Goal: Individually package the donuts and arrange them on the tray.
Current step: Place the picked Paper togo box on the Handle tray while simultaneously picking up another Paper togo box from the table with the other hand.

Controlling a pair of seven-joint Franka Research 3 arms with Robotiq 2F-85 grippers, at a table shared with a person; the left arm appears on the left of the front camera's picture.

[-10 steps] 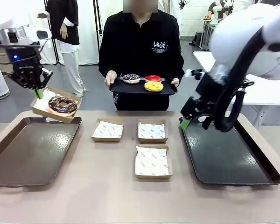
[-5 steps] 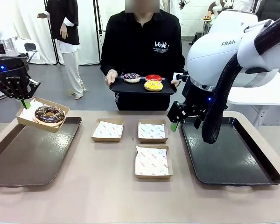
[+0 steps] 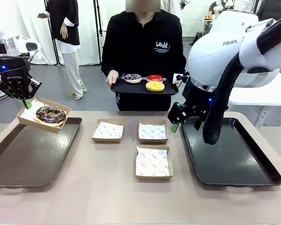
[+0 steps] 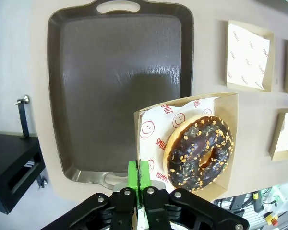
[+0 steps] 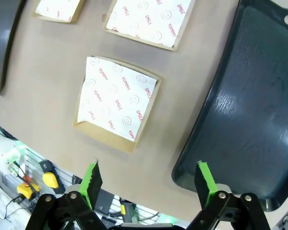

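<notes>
Left gripper, clamped on the brown cardboard box holding the chocolate-glazed ring donut, has neared the dark tray for placing; right gripper gapes.

A light tan table spans the foreground, its top matte and evenly lit, without hard shadows. Beyond the table's far edge lies a smooth grey floor. Past the table's far left corner a white curtain hangs to the floor, with a thin black pole just beside it. Past the far right corner stands a white table, and farther back a pale wall.
</notes>
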